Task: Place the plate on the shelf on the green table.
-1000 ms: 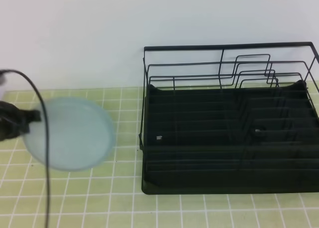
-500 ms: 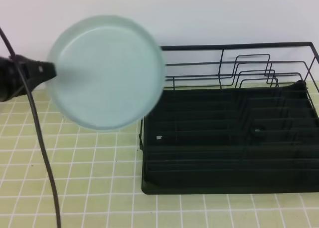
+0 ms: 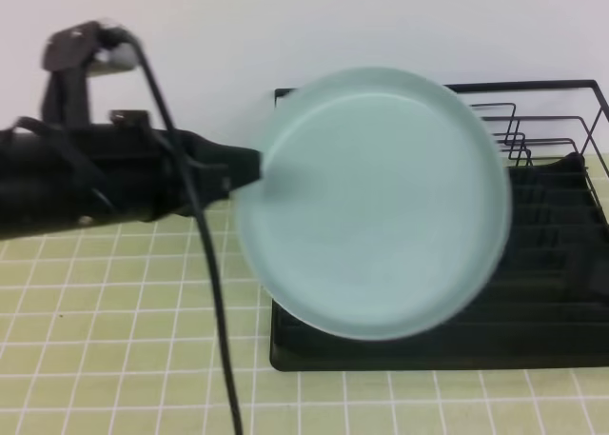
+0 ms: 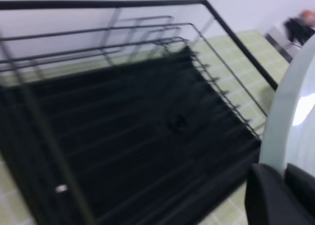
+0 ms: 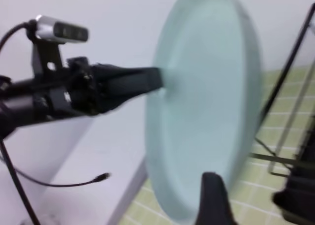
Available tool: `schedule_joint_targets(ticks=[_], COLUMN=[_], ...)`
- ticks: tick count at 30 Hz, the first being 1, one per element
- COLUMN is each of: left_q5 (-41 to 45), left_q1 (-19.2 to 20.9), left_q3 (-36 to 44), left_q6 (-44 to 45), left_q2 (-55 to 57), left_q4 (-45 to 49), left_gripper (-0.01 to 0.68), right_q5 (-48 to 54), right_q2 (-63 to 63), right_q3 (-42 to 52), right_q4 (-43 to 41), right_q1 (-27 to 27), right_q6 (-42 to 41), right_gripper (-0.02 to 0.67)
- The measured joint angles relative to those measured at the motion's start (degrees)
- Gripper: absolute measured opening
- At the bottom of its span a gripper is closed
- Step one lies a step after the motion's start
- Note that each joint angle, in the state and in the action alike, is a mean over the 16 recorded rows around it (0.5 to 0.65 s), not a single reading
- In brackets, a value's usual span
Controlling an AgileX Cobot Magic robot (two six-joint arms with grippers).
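The pale mint-blue plate [image 3: 376, 202] hangs in the air, tilted toward the camera, in front of the black wire shelf [image 3: 571, 292]. My left gripper [image 3: 253, 167] is shut on its left rim. The left wrist view shows that rim [image 4: 290, 112] rising from the left gripper [image 4: 281, 178], with the shelf [image 4: 123, 126] below. In the right wrist view the plate [image 5: 206, 97] stands almost edge-on, and my right gripper [image 5: 251, 200] is open just in front of its lower rim. The exterior view shows only the blurred tip of the right gripper, at its right edge.
The green table [image 3: 114, 302] of small tiles lies under the left arm [image 3: 86, 183]. A black cable [image 3: 214, 292] hangs from that arm across the tiles. A white wall rises behind the shelf's upright wire loops [image 3: 533, 121].
The left arm lifted the plate off the tiles at the far left and carried it up and right, in front of the shelf. The arm now reaches well into view.
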Motion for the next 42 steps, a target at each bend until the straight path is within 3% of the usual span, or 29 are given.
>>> schedule_joint_targets(ticks=[4,13,16,24,27,31,38,42], left_q5=[-1.62,-3.23,-3.07,-0.41,1.39,4.17,8.54,9.98], left_q1=[-3.95,-9.58,-10.79,-12.77,-12.99,-13.00,-12.94,-12.92], left_q3=[0.00,0.00,0.00,-0.02,-0.24,-0.88,-3.17,-4.90], left_q6=[-0.39,-1.00,-0.80,0.39,0.91,1.10,0.83,0.49], left_q2=[0.00,0.00,0.00,-0.03,-0.05,-0.07,-0.15,-0.37], left_q4=[0.16,-0.10,-0.33,-1.31,-1.77,-2.46,-3.04,-2.96], left_gripper=[0.000,0.000,0.000,0.008,0.055,0.168,0.365,0.439], right_q5=[1.97,3.67,3.44,3.98,4.12,3.46,-3.33,-10.63], right_q2=[2.80,5.08,5.15,5.15,5.15,5.15,5.15,5.15], right_q3=[-0.02,-0.07,-0.08,-0.08,-0.12,-0.79,-4.60,-8.04], right_q4=[3.05,6.69,6.71,6.69,6.63,5.51,-0.49,-5.69], right_q1=[0.00,0.00,0.00,0.00,0.00,0.00,0.00,0.00], right_q6=[-3.21,-6.61,-6.80,-10.17,-13.52,-18.58,-26.21,-29.83], right_gripper=[0.459,0.451,0.403,0.182,0.097,0.016,0.001,0.000])
